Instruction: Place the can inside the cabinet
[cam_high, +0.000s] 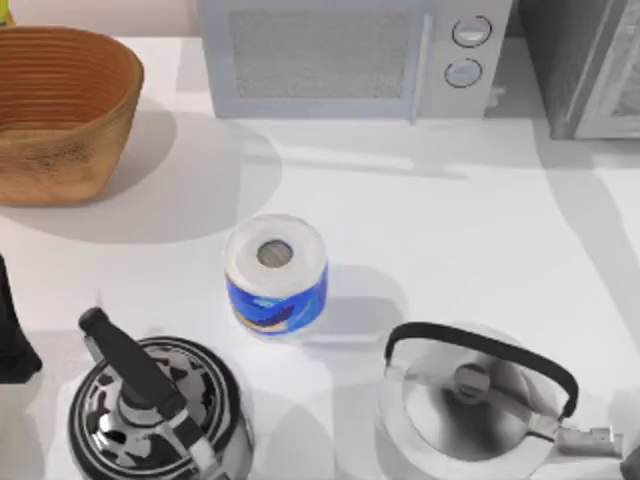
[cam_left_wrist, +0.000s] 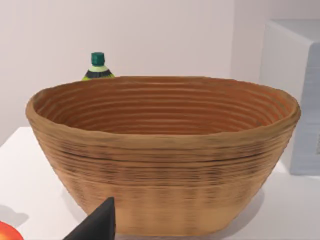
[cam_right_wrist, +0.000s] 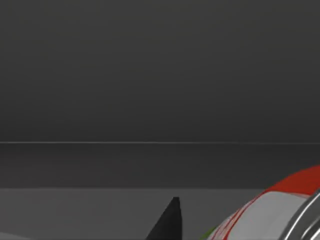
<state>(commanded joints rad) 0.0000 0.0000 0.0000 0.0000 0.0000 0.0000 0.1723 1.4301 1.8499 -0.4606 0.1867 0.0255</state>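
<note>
The cabinet (cam_high: 585, 65) stands at the table's far right corner. The right wrist view shows the can (cam_right_wrist: 280, 210) against a dark grey surface, beside a black fingertip (cam_right_wrist: 167, 222); the gripper's state cannot be told.

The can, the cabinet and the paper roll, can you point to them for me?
can (cam_right_wrist: 287, 205): right wrist view, on its red and white side.
cabinet (cam_high: 560, 65): top view, on its dark grey side.
paper roll (cam_high: 277, 268): top view, on its white top.
</note>
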